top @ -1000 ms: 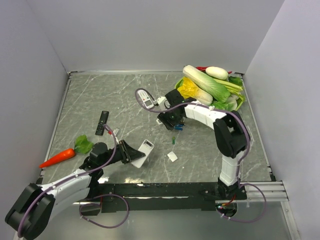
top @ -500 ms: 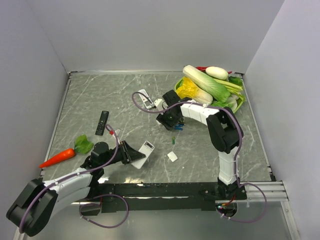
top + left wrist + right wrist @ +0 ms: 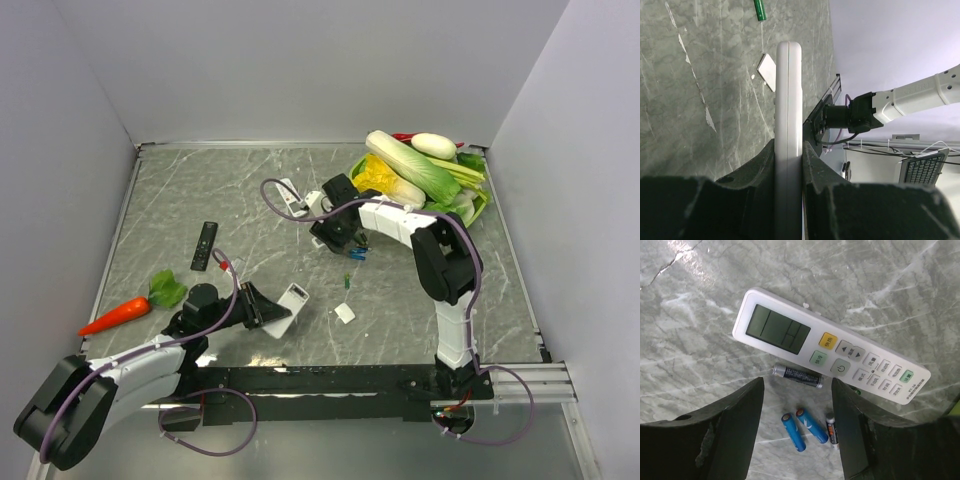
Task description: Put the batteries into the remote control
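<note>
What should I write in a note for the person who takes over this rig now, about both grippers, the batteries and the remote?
Left gripper: shut on the white remote, held edge-on.
Right gripper: open, empty, above the batteries.
Batteries: one dark cell beside the display remote; two blue cells and another dark cell a little apart from it; a green cell lies near a small white flat piece.
Done: remote gripped.
Left: pick up the cells and load them; none is picked up yet.
</note>
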Robot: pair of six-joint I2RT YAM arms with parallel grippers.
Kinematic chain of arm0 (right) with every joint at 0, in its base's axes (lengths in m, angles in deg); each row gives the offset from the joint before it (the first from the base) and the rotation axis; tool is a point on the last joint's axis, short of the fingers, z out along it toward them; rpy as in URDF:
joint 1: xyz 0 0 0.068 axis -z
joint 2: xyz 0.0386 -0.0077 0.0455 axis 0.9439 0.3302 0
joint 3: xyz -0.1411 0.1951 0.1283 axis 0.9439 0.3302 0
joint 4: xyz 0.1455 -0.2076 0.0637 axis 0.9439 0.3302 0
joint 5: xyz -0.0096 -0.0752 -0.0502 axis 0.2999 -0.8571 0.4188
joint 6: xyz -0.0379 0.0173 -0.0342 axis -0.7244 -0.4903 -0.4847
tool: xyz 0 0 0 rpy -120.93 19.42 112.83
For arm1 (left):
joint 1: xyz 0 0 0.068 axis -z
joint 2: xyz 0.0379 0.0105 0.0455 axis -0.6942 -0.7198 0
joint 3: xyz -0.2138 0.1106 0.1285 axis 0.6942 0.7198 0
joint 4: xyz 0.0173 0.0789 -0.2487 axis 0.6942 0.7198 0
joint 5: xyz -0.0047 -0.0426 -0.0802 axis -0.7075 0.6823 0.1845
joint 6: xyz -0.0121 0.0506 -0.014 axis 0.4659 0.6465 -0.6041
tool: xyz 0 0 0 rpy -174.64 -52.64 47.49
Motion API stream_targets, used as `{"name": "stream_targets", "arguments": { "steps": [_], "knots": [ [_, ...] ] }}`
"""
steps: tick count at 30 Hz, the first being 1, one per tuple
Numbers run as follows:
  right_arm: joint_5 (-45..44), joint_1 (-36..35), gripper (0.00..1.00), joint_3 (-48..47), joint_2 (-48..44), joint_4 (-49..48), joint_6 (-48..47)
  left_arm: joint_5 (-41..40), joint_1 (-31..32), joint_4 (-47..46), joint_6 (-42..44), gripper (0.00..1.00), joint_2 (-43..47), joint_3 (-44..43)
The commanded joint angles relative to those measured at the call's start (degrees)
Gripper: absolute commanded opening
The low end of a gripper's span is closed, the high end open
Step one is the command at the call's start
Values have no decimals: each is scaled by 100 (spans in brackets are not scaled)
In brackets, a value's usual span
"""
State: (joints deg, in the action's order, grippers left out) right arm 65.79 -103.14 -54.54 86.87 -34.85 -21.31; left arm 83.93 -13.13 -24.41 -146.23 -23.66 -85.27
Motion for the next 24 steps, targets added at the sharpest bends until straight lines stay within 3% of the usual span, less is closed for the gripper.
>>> {"name": "stream_targets", "arguments": {
  "steps": [1,10,14,17,24],
  "knots": [
    [144,-18,62,-305,236,108,-134,163,20,-438,111,2,-31,-79],
    [293,-18,50,-437,403,556,-187,154,20,-412,103,2,48,-52],
    [258,-10,38,-419,394,652,-126,154,20,-394,85,2,83,-43],
    [223,-27,37,-323,315,670,-56,137,20,-386,76,2,136,-26],
    [275,-36,20,-209,219,697,138,137,20,-412,15,2,250,44]
  ]
}}
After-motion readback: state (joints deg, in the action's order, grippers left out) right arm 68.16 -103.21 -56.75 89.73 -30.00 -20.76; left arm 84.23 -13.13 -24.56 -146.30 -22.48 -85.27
